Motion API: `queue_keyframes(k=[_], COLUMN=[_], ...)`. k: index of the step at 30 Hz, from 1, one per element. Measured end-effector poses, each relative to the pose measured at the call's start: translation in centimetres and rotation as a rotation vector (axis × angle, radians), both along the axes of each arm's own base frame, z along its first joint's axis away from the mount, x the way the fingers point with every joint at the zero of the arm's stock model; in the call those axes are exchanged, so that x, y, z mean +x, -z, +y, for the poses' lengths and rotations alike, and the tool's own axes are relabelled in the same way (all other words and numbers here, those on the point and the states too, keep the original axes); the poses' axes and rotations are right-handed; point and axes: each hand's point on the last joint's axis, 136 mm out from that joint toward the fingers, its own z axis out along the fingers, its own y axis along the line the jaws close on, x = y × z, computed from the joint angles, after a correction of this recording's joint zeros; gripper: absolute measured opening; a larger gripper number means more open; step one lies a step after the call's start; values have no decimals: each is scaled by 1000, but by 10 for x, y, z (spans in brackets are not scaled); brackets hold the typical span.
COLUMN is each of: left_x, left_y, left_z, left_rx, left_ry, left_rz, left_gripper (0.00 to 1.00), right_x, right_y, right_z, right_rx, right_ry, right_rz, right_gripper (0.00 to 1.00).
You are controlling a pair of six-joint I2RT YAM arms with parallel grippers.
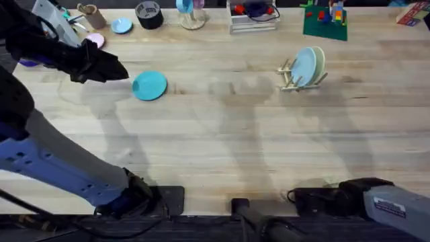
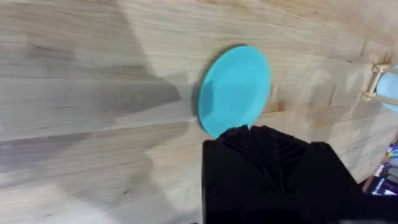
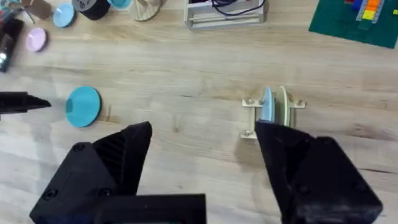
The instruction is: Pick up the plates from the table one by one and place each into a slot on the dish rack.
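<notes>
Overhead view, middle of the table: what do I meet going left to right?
Left pincer → turquoise plate lying flat on the table → dish rack holding two upright plates.

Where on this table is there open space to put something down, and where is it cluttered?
The widest bare patch of table lies between the turquoise plate and the dish rack, running toward the arms' bases. Right of the rack is bare too. The far edge is crowded: a tape roll, small discs, a green board.
</notes>
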Motion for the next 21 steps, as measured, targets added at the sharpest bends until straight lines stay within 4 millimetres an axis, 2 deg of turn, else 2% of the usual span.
queue_keyframes(k=[11, 21], left_x=[4, 8], left_y=[56, 65], left_z=[2, 5], left_rx=[-73, -84], left_ry=[-4, -48], left_rz=[93, 119], left_gripper=[41, 41], right_x=[0, 0], right_y=[0, 0], right_z=[0, 0], right_rx=[0, 1], right_ry=[0, 1], right_rz=[0, 0], right_gripper=[994, 994])
